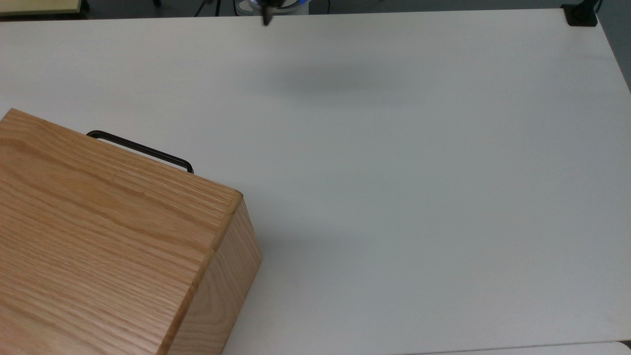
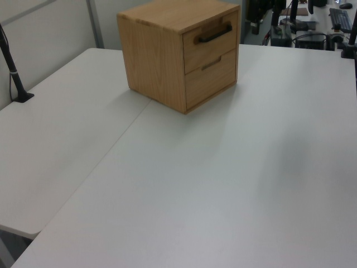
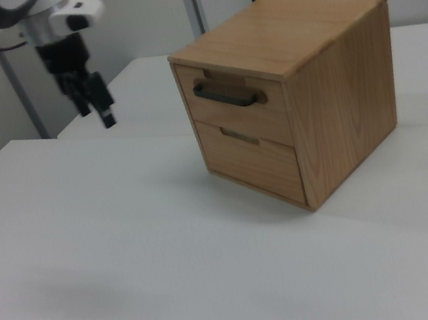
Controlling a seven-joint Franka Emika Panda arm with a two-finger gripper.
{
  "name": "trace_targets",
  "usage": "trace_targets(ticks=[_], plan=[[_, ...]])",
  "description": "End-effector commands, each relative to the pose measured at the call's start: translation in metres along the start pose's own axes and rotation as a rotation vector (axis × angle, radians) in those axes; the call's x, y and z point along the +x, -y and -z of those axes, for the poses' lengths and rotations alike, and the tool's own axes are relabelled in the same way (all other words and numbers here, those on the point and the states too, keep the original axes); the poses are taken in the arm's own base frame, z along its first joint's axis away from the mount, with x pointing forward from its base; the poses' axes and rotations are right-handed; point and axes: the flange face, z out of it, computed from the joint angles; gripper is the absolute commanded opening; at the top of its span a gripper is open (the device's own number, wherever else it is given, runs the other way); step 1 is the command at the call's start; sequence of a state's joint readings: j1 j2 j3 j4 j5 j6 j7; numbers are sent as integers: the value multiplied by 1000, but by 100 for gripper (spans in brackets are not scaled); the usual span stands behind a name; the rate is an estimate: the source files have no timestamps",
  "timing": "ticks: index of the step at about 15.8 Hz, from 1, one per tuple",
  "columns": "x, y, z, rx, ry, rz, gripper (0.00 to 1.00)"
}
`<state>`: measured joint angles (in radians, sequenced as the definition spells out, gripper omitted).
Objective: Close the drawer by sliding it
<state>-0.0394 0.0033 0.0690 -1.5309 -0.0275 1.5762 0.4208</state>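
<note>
white table point(image 1: 419, 172), bare surface with a seam between two joined tops in the left view. oak box point(image 3: 336, 97) standing on the table at the top view's lower left. lower front panel point(image 3: 249, 162) of the box, shut flush. black clamp point(image 1: 581, 14) at the table's far right corner in the top view.

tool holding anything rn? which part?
Nothing held. The tool hangs in the air off to the right view's left of the drawer, apart from its handle.
</note>
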Motion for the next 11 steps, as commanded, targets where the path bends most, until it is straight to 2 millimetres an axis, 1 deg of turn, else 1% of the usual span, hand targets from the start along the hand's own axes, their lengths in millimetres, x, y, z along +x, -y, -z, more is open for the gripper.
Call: trace_targets(ticks=[1,2,3,6,8,11], plan=[[-39,21,-14,3,9,133,100],[-37,22,-15,6,-7,184,100],[-32,18,-14,7,-28,230,100],[-15,-5,-9,13,-68,353,100],[-11,-16,-8,15,-66,379,100],[-10,-18,-9,18,-64,384,100]])
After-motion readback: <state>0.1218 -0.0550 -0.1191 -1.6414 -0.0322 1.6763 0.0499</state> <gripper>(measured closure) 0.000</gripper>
